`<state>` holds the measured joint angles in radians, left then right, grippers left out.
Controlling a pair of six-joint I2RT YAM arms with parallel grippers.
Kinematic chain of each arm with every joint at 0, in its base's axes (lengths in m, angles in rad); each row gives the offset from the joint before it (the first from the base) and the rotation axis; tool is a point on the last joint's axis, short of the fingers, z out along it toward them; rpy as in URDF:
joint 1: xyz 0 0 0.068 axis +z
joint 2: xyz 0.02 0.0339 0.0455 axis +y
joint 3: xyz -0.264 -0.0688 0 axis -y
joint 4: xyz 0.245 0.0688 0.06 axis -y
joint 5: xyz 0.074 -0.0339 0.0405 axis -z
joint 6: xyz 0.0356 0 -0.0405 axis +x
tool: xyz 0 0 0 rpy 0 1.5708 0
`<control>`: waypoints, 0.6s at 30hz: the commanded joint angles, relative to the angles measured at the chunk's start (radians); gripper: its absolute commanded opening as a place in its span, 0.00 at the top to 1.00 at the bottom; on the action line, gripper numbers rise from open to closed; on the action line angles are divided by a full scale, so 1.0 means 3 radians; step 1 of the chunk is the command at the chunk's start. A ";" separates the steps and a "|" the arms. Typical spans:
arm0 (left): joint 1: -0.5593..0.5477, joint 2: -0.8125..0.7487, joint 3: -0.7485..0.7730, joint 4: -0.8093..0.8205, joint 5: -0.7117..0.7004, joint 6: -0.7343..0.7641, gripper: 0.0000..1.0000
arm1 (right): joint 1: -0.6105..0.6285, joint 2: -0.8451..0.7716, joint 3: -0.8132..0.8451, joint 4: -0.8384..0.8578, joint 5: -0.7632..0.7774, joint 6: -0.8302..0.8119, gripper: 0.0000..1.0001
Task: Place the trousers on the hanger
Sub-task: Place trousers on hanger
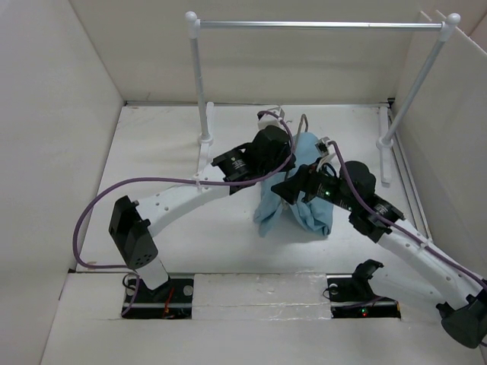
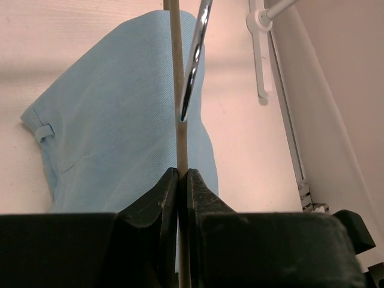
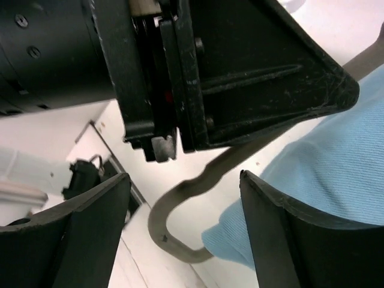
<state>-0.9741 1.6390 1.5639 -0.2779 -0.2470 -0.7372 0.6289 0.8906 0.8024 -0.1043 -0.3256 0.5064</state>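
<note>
Matt cloth trousers (image 2: 120, 120), hanger (image 2: 177, 90) with glossy metal hook (image 2: 193, 66)

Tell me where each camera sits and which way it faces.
Top external: high behind the robot, looking down on both arms and the trousers.
Left wrist: looks past the left claw, shut on the hanger.
Right wrist: looks through the open right claw at the left claw.
Both wrist views share hanger and trousers.

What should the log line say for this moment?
left gripper: shut on hanger | right gripper: open, near hanger end | trousers: hanging from held hanger, above table
</note>
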 commanded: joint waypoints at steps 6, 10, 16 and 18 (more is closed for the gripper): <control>-0.0010 -0.0503 0.0120 0.0461 0.0097 0.0013 1.00 | 0.0256 -0.0074 -0.0363 0.0940 0.0732 0.0577 0.42; -0.0041 -0.0626 0.0059 0.0517 0.0194 0.0013 1.00 | 0.0292 -0.0028 -0.0450 0.1186 0.0829 0.0684 0.46; -0.0041 -0.0754 0.0084 0.0573 0.0297 0.0034 1.00 | 0.0322 -0.0039 -0.0364 0.1427 0.0983 0.0777 0.79; -0.0041 -0.0779 0.0090 0.0604 0.0307 0.0054 1.00 | 0.0322 -0.0074 -0.0282 0.1345 0.1029 0.0766 0.95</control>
<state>-0.9569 1.5215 1.5570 -0.2573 -0.2367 -0.7097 0.7391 0.8795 0.6701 0.1673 -0.1291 0.7906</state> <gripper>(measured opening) 0.032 0.153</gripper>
